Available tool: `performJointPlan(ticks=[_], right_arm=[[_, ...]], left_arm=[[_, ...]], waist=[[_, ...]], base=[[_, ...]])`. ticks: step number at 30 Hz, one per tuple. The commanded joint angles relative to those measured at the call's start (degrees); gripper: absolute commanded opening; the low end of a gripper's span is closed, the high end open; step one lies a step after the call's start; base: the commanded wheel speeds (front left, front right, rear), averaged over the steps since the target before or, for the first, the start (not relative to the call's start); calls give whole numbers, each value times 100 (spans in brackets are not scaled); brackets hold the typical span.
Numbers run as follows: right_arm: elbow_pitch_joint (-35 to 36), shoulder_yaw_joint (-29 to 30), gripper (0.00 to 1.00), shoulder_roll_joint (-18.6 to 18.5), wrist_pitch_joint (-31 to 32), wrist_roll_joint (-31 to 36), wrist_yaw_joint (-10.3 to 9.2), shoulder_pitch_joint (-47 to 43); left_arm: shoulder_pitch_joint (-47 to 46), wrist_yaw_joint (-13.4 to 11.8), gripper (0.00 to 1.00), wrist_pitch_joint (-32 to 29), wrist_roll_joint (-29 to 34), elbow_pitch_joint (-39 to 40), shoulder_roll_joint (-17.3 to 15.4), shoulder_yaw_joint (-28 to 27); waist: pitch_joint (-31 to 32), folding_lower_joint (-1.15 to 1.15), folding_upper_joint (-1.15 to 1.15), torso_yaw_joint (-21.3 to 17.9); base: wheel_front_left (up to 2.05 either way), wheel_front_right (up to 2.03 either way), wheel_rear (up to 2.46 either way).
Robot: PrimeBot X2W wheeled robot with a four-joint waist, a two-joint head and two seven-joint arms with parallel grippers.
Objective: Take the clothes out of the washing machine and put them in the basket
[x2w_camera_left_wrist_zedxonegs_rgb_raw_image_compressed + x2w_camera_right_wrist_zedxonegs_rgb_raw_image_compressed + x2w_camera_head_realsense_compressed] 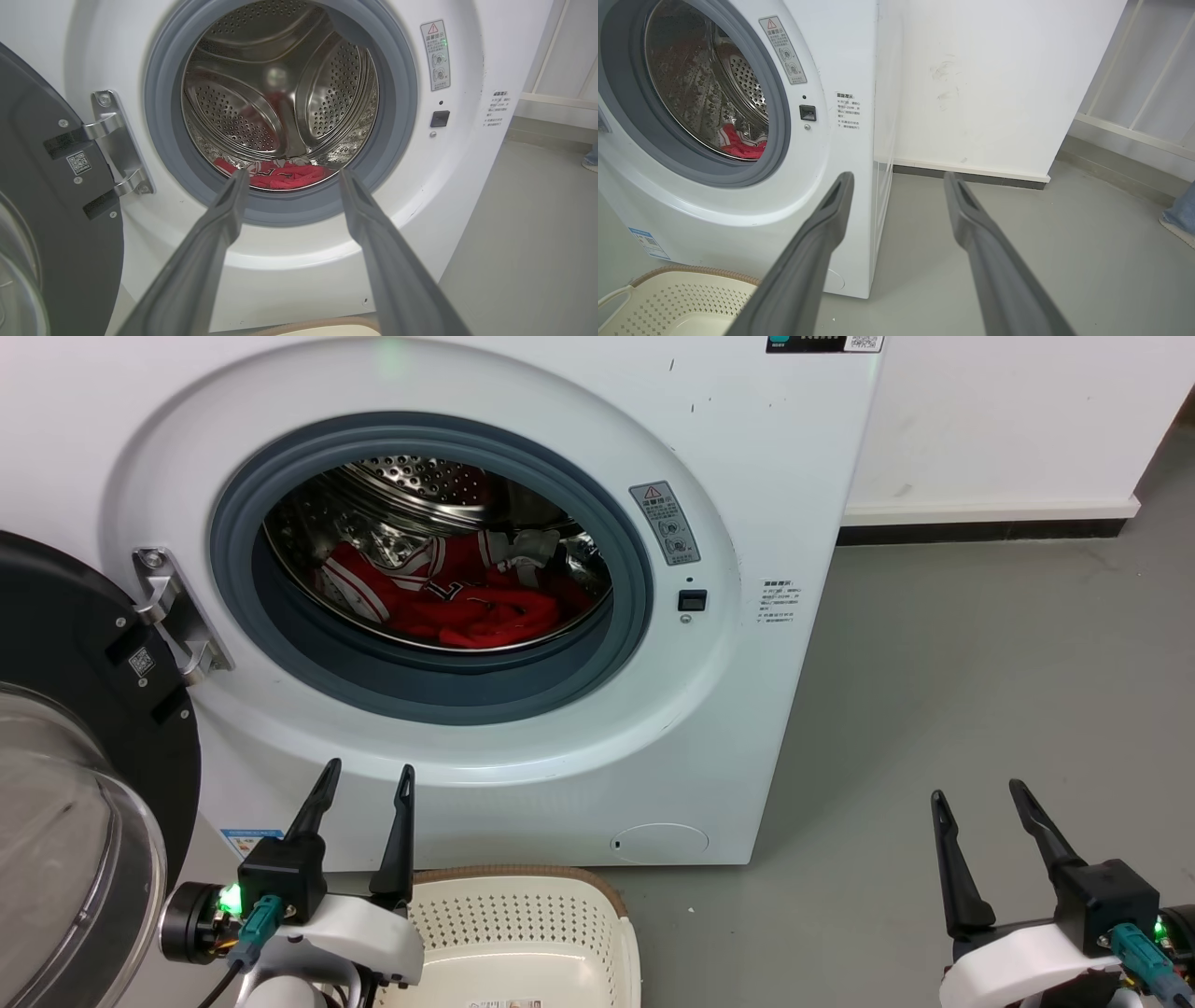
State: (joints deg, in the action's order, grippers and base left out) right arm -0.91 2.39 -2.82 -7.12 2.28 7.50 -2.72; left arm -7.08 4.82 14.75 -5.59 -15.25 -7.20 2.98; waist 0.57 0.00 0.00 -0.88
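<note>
The white washing machine (747,476) stands with its door swung open to the left. Red clothes (467,597) with white striped trim lie at the bottom of the steel drum, a small whitish piece (527,549) on top; they show as clothes (280,175) and clothes (740,144) in the wrist views. The cream basket (523,915) sits on the floor below the opening, nothing visible in it. My left gripper (369,779) is open above the basket's left edge, in front of the machine. My right gripper (978,793) is open over bare floor to the right.
The black-rimmed glass door (65,784) juts out at the left, close to my left arm. Grey floor (980,644) spreads to the right of the machine, bounded by a white wall (1008,420). A person's shoe and trouser leg (1178,219) show at the far right.
</note>
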Motion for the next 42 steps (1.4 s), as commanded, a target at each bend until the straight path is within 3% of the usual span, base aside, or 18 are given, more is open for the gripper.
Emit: performJointPlan(ticks=[1,30,42], right_arm=[[5,-2,100,-10,-55,120,-2,-66],[-70,41,100,-9,-51,11,-2,24],[-24,-45,100,-8,-103,-91,-2,421]], left_arm=[[-64,4,100,43,132,-31,-6,-32],[-211,110,100,47,138,-278,97,-198],[-1714,212,100,-162,-31,-1264,-227,-94]], waist=[[-3,0,0,-2],[-77,0,0,44],[-814,0,0,-341]], base=[[0,0,0],[0,0,0],[0,0,0]])
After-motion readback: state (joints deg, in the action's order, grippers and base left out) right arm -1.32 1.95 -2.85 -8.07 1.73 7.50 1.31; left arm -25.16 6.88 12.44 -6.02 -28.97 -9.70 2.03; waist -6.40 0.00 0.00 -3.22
